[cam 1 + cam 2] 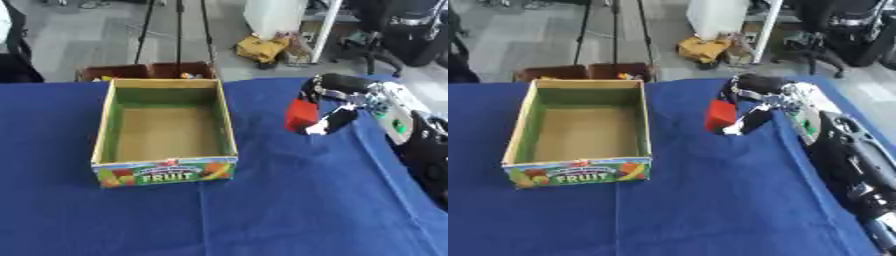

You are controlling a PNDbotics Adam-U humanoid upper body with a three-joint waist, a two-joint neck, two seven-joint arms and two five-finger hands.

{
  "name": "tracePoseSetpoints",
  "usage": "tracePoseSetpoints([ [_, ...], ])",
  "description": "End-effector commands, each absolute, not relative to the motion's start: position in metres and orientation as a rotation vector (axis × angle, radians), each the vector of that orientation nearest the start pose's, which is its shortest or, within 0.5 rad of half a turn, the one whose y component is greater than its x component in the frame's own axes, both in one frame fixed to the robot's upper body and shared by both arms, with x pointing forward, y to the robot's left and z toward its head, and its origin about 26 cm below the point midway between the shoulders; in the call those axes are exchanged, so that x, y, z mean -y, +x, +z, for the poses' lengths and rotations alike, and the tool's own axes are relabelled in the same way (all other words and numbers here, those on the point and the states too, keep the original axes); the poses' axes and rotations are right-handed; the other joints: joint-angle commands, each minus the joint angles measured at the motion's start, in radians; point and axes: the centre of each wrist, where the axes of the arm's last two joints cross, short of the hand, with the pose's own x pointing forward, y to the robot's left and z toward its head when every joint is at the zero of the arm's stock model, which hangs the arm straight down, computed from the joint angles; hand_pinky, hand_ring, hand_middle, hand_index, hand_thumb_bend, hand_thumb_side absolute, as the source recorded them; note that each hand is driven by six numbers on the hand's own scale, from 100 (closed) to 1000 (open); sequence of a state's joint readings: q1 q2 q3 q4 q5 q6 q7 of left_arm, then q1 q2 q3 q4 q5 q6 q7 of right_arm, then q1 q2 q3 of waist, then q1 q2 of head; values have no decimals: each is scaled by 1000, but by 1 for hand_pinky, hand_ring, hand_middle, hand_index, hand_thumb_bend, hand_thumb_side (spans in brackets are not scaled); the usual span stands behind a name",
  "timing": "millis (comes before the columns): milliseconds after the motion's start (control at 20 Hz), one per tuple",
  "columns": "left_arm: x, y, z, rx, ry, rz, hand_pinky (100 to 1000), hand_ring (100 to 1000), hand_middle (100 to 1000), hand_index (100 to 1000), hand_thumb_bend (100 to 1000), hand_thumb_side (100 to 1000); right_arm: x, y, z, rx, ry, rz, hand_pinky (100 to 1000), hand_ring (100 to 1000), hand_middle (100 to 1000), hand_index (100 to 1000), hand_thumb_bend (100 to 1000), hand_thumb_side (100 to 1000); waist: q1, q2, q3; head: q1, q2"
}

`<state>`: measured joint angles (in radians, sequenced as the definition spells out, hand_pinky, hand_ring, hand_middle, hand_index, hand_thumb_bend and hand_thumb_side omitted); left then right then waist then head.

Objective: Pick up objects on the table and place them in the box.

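On the blue-clothed counter point(289, 200) the open cardboard box point(164, 172), printed FRUIT on its front, sits at about nine o'clock from centre, its inside bare. At three o'clock the right hand point(331, 111) has its dark fingers curled round a red object point(300, 115), held just above the cloth; the fingers cover part of it and its shape is plainly a cube. The left hand shows in neither view.

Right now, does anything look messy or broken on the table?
Nothing stands out. The fruit box sits upright and open, with nothing visible inside, on the blue cloth. The right hand holds a red object above the cloth, beside the box.
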<state>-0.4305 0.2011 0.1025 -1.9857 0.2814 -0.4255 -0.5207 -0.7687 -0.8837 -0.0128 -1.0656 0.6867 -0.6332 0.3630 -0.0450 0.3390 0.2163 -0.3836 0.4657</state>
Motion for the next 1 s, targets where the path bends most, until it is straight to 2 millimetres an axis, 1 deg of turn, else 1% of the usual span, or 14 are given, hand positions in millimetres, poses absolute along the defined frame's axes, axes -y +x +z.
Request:
tracePoseSetpoints([
  [50, -256, 309, 238, -3235, 407, 904, 755, 997, 982, 888, 100, 1000, 459, 386, 324, 1660, -1150, 1626, 540, 776, 305, 431, 522, 598, -11, -28, -1, 10, 3],
  [250, -256, 309, 239, -3237, 408, 909, 755, 997, 982, 888, 100, 1000, 444, 382, 347, 1774, -1130, 1607, 533, 768, 300, 425, 555, 616, -22, -35, 7, 9, 4],
  [450, -257, 309, 239, -3239, 413, 912, 755, 997, 982, 888, 100, 1000, 433, 382, 360, 1842, -1098, 1587, 529, 763, 293, 418, 587, 618, -32, -42, 22, 6, 2],
  [700, -257, 309, 240, -3241, 419, 920, 755, 997, 983, 888, 100, 1000, 419, 387, 372, 1906, -1057, 1574, 525, 759, 285, 409, 604, 617, -44, -47, 42, 0, 1],
  [1000, -256, 310, 240, -3241, 424, 935, 755, 997, 984, 888, 100, 1000, 405, 393, 380, 1963, -1015, 1566, 518, 754, 270, 389, 624, 602, -54, -47, 53, -5, -8],
])
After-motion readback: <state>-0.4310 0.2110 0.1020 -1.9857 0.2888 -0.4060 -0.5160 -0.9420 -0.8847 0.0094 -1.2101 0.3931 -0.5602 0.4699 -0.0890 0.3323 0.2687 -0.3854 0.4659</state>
